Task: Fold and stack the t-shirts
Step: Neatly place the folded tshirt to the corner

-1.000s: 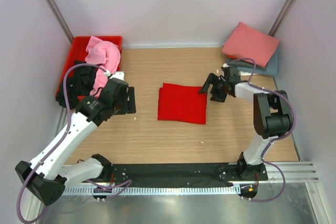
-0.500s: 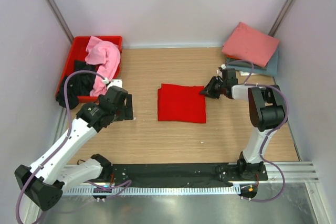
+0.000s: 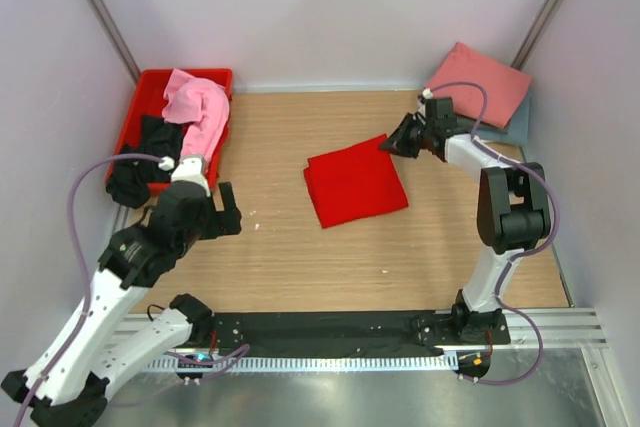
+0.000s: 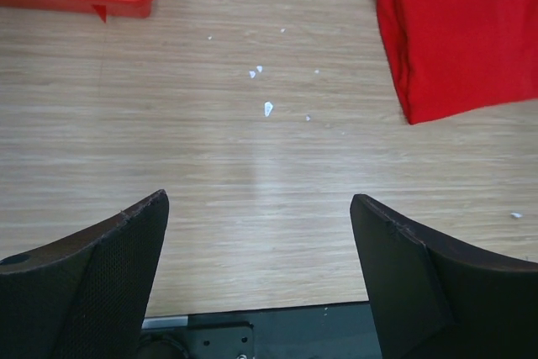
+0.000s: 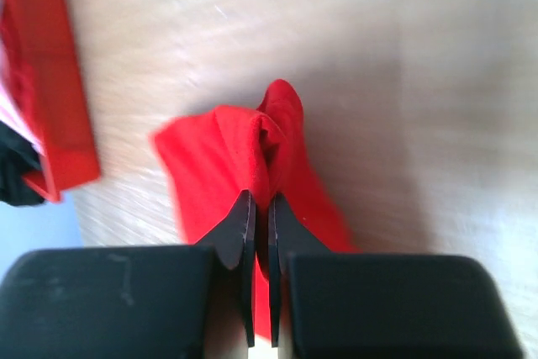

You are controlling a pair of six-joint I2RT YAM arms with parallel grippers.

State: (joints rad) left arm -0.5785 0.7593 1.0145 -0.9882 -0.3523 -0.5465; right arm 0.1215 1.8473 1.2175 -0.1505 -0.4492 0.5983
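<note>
Your right claw (image 5: 259, 208): pressed together, pinching the far right corner of the red t-shirt (image 3: 355, 185).
Your left claw (image 4: 259, 201): spread wide, holding nothing, over the bare wooden table (image 3: 300, 257), near the red crate (image 3: 150, 79).
The red t-shirt: folded, lying tilted in the middle of the table, with the pinched corner bunched up.
The salmon pink t-shirt (image 3: 480, 85): folded, in the far right corner, on top of the grey-blue t-shirt (image 3: 518, 122).
The light pink t-shirt (image 3: 195, 107): crumpled, draped over the crate's rim in the far left corner.
The black t-shirt (image 3: 140, 157): crumpled in the crate, beside the light pink one.
The white crumbs (image 4: 267, 108): tiny bits on the table, in front of your left claw.
</note>
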